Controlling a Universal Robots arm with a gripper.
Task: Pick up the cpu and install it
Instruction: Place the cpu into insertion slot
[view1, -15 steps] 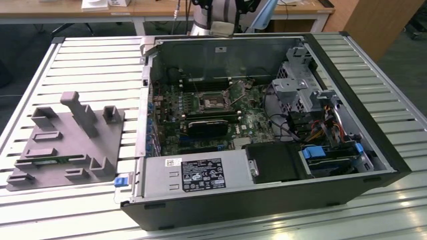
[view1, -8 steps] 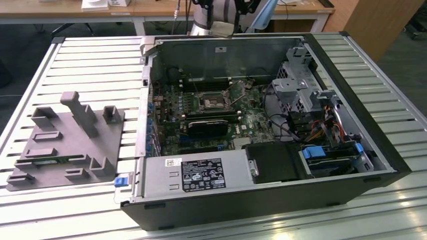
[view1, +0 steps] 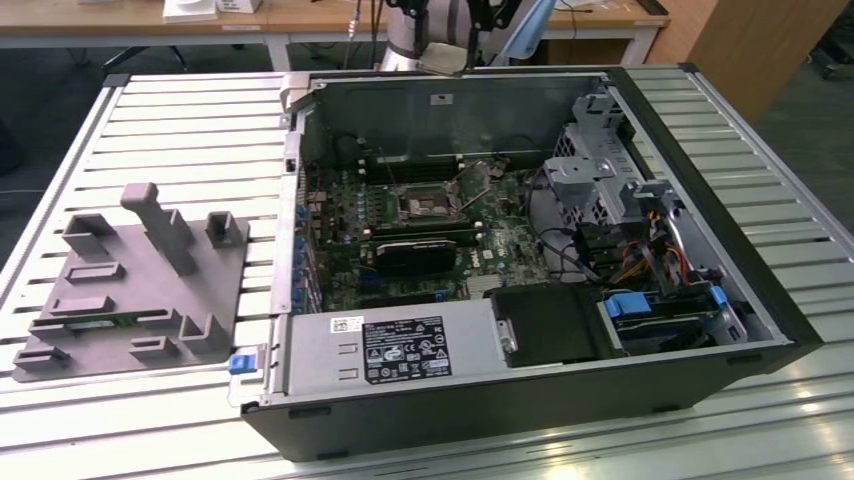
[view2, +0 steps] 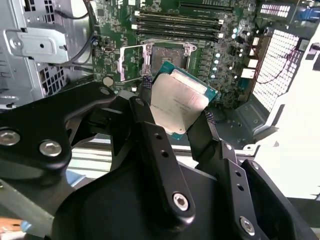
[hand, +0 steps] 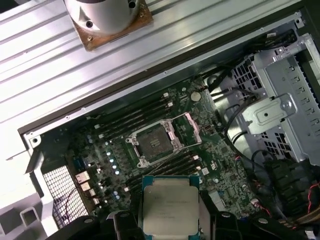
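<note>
Exterior view: the tower case is laid on its side and opened, so the motherboard socket is reachable from above. A white label is noted on the power supply; print left unread.

Second wrist view: the cpu is pinched by its edges in the gripper, metal top exposed and clear of the board.

First wrist view: the socket's frame is swung open and the seat is bare, judged ready for the chip.
</note>
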